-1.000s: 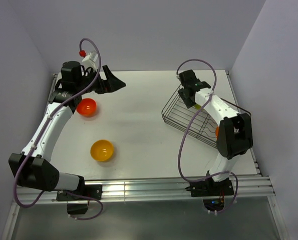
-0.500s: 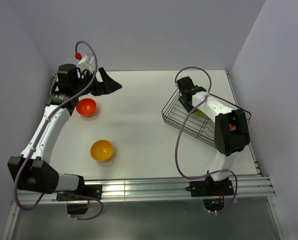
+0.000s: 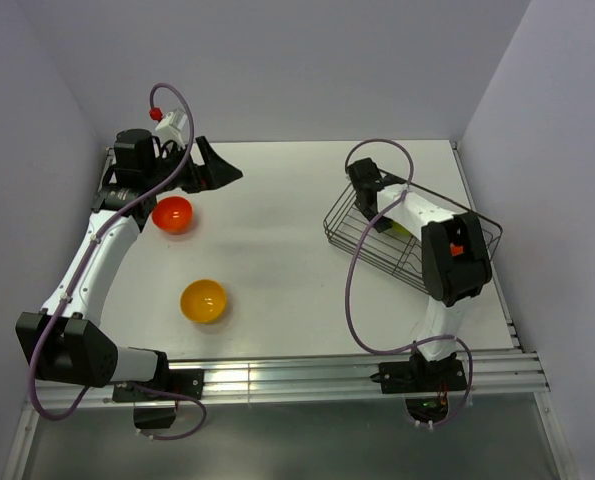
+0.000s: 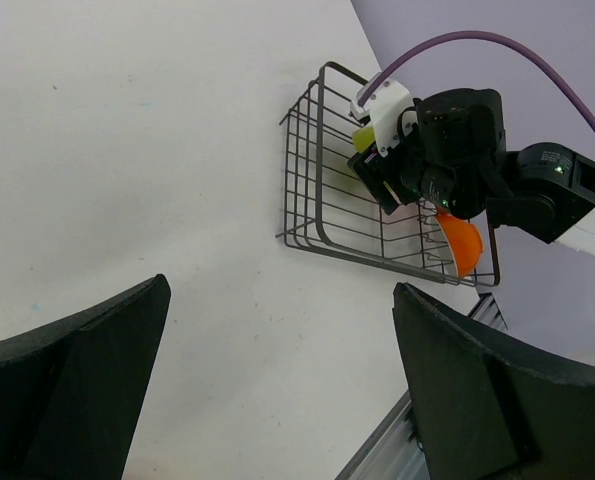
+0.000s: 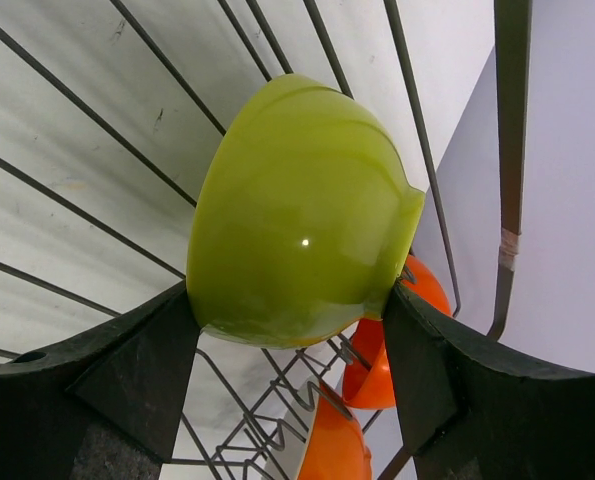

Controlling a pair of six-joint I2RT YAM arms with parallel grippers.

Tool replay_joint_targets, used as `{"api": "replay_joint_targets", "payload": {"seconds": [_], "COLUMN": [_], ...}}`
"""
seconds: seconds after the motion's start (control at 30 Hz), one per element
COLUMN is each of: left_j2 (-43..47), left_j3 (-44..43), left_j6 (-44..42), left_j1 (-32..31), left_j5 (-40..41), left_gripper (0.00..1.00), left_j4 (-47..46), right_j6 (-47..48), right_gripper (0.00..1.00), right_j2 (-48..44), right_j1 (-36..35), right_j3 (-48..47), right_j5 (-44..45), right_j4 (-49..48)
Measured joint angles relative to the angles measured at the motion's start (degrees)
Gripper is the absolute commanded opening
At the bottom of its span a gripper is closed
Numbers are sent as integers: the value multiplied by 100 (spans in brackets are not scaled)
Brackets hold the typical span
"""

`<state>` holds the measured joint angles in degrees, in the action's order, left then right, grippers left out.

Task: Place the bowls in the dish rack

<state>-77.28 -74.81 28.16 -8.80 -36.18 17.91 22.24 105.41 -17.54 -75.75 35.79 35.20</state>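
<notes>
In the top view the right arm [image 3: 432,225] covers much of the dish rack [image 3: 335,232]; the lime green bowl [image 3: 401,229] shows only as a sliver beside it. In the right wrist view an orange bowl [image 5: 377,372] sits half hidden behind the green one, and a second orange bowl [image 5: 332,450] is cut by the bottom edge.

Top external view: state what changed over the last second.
The right gripper, shut on the lime green bowl, moved lower and deeper into the dish rack. The left gripper, open, drew back slightly toward the left. The red-orange bowl and the yellow-orange bowl outside the rack stayed put, as did the rack itself.
</notes>
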Motion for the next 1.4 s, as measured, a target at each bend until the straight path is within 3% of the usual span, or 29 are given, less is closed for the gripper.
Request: {"api": "replay_joint_targets", "payload": {"seconds": [0.13,0.37,0.47,0.5,0.67,0.7,0.9,0.93,1.4], "left_j2": [0,0,0,0,0,0,0,0,0], "left_j3": [26,33,33,33,33,33,33,33,33], "left_j6": [0,0,0,-2,-2,-4,-4,-4,-7], "left_j1": [22,70,81,85,92,96,127,133,160], "left_j5": [-2,-4,-4,-4,-4,-4,-2,-4,-2], "left_gripper": [99,100,100,100,100,100,99,99,100], "left_j4": [-2,-2,-2,-2,-2,0,-2,-2,0], "right_j6": [24,42,39,39,33,33,-17,-33,-74], "right_gripper": [1,18,36,48,66,76,91,99,100], "right_j2": [85,205,269,286,328,334,385,400,426], "right_j1": [-31,-79,-109,-122,-140,-142,-146,-146,-146], "right_j3": [-11,-11,-22,-31,-44,-46,-46,-46,-46], "right_j5": [157,389,487,516,560,566,474,457,369], "right_j4": [0,-2,2,4,7,9,15,15,35]}}
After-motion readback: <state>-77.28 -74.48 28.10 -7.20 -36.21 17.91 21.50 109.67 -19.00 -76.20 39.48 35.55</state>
